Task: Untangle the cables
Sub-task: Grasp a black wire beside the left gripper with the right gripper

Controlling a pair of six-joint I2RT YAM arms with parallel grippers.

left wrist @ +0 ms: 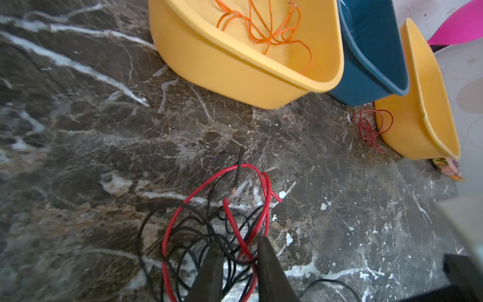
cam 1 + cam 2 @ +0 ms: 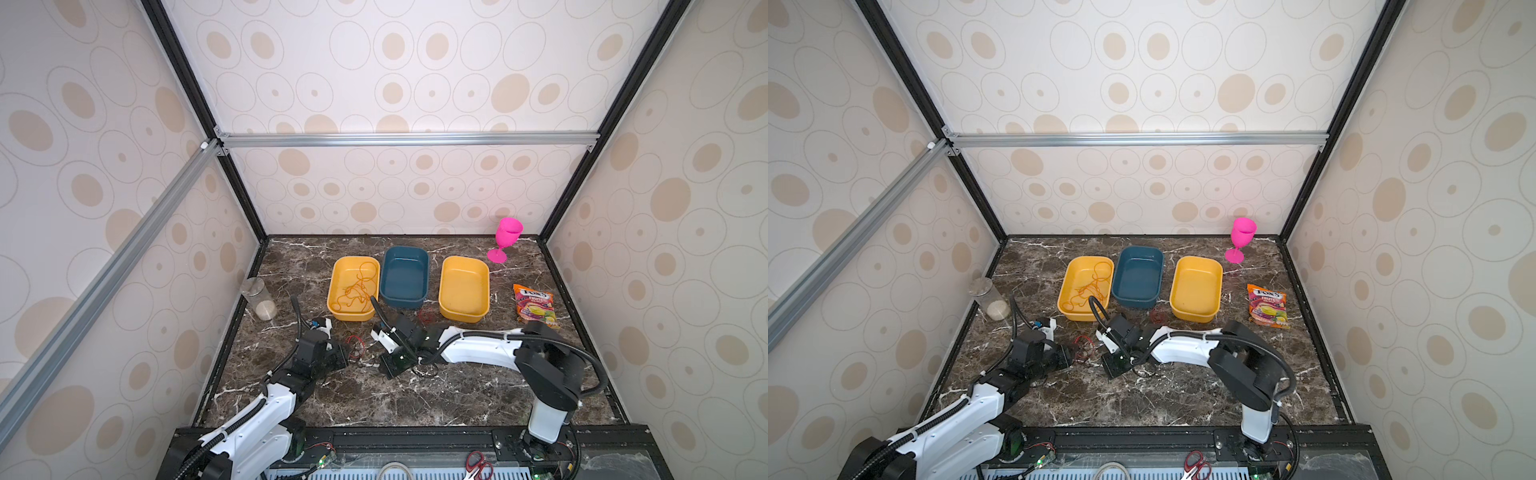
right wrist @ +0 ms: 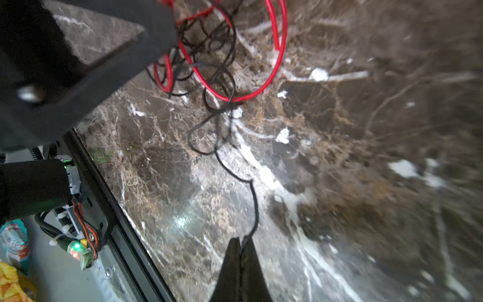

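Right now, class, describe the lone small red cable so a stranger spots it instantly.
On the marble table, find the blue tray and the empty yellow tray beside it. Just in front of the gap between them lies a small red coil. Unlike the red-and-black tangle it is all red and lies alone; unlike the orange cable it sits in no tray.

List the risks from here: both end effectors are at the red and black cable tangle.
1. The right end effector is shut on one black cable that runs through crossed loops into the tangle; pulling may cinch a knot rather than free it.
2. The left end effector straddles the tangle's red and black strands together; clamping both could lock the black cable in, so the whole bundle may drag across the table.
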